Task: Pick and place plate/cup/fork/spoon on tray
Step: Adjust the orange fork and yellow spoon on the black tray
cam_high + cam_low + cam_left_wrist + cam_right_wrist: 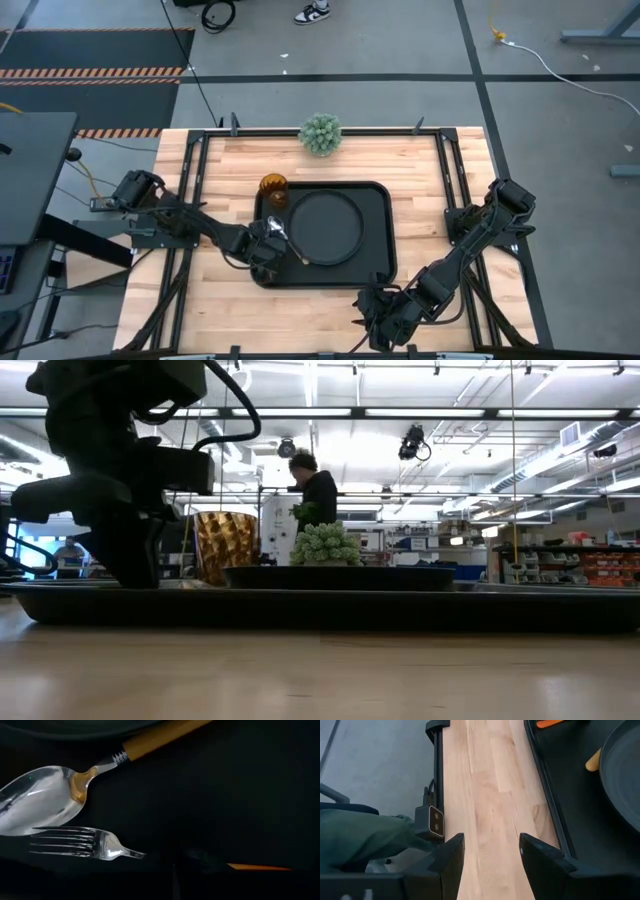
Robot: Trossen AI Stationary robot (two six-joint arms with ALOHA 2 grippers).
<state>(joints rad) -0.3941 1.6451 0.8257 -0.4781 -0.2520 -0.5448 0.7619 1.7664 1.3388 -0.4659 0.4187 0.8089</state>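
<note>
The small fork (85, 845) with silver tines and a thin orange-red handle lies nearest the left wrist camera, flat on the large black rectangular tray (378, 232), alongside the shiny-bowled spoon (45, 797) with the orange-yellow handle. Both sit by the tray's left edge, beside the round matte-black plate (327, 226); the amber tumbler (273, 188) stands in the tray's far left corner. The fork looks light, stiff and slippery, so its handle is probably the best hold. The left gripper (266, 243) hangs shut just above it, though whether it pinches the handle cannot be told. The right gripper (490, 857) rests with fingers apart at the bench's near edge, holding nothing.
</note>
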